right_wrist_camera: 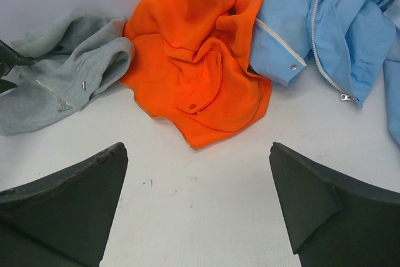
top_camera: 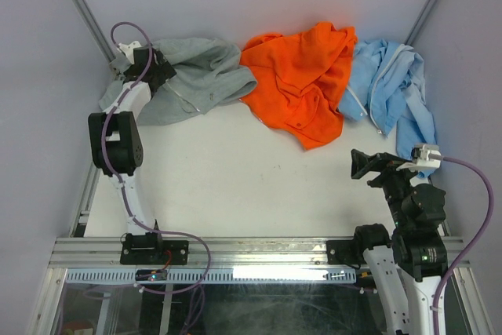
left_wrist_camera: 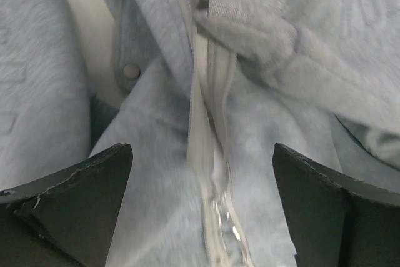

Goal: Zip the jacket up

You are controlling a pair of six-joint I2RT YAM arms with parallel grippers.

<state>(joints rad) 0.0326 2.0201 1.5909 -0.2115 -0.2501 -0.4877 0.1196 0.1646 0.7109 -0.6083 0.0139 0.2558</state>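
The light grey fleece jacket [top_camera: 205,78] lies crumpled at the back left of the table. It also shows in the right wrist view [right_wrist_camera: 69,70]. My left gripper [top_camera: 161,68] is open right over it, close above the fabric. In the left wrist view the pale front zipper [left_wrist_camera: 209,154] runs between my spread fingers [left_wrist_camera: 94,186], and the gripper [left_wrist_camera: 203,211] holds nothing. My right gripper [top_camera: 362,164] is open and empty above bare table at the near right [right_wrist_camera: 197,211].
A bright orange garment [top_camera: 302,84] lies in the back middle, touching the grey jacket. A light blue jacket [top_camera: 396,88] lies at the back right, near my right arm. Grey walls close in the table on the left, back and right.
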